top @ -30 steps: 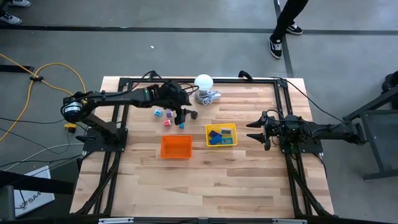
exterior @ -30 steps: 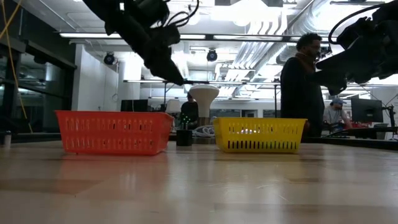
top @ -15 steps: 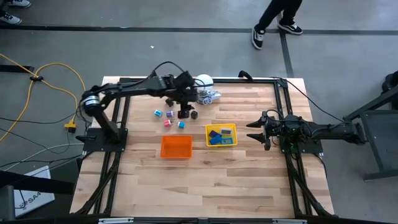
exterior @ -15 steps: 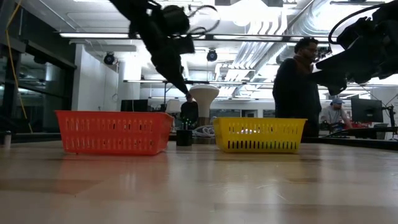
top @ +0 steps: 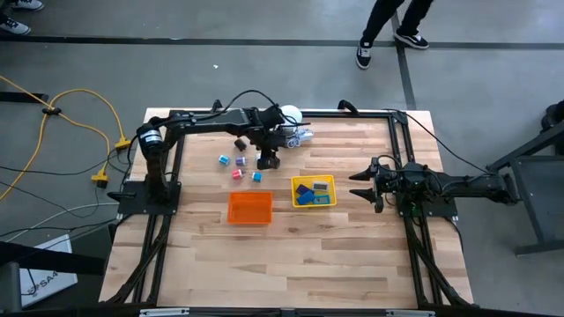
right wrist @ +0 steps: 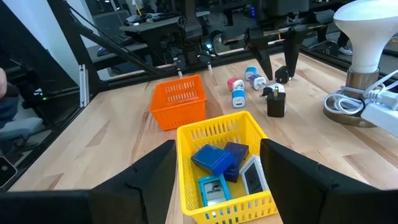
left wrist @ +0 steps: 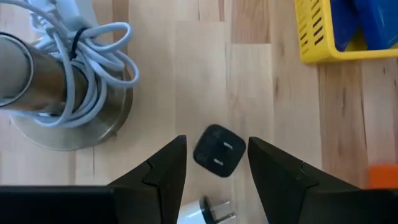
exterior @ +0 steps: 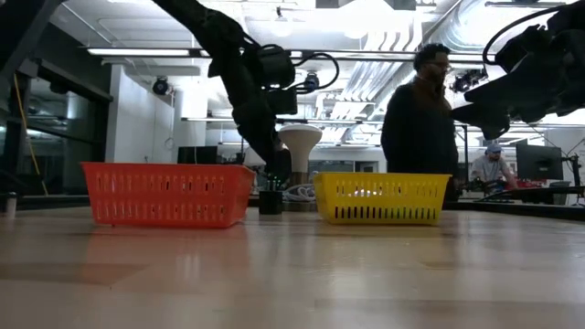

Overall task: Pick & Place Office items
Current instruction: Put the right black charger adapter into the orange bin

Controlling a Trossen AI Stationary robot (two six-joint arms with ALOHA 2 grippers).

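Note:
A black plug (left wrist: pixel 219 151) lies prongs-up on the wood beside the lamp's metal base (left wrist: pixel 56 93), with a white plug (left wrist: pixel 208 211) next to it. My left gripper (top: pixel 269 161) hangs over the black plug, slanting down and open, one finger on either side of it; I cannot tell whether they touch it. Several small coloured bits (top: pixel 236 167) lie to its left. Blue and teal blocks (right wrist: pixel 214 158) lie in the yellow tray (top: pixel 328 199). My right gripper (top: pixel 357 185) waits open at the table's right.
The orange tray (top: pixel 250 208) stands near the table's middle, left of the yellow one. The lamp with its white ball (top: pixel 289 114) and coiled white cord (left wrist: pixel 93 50) stands close behind my left gripper. A person (exterior: pixel 416 128) is behind the table.
My left arm has stretched out along the far side of the table. Its gripper has sunk toward the black plug beside the lamp and tipped more steeply downward. The person behind the table has walked to the left.

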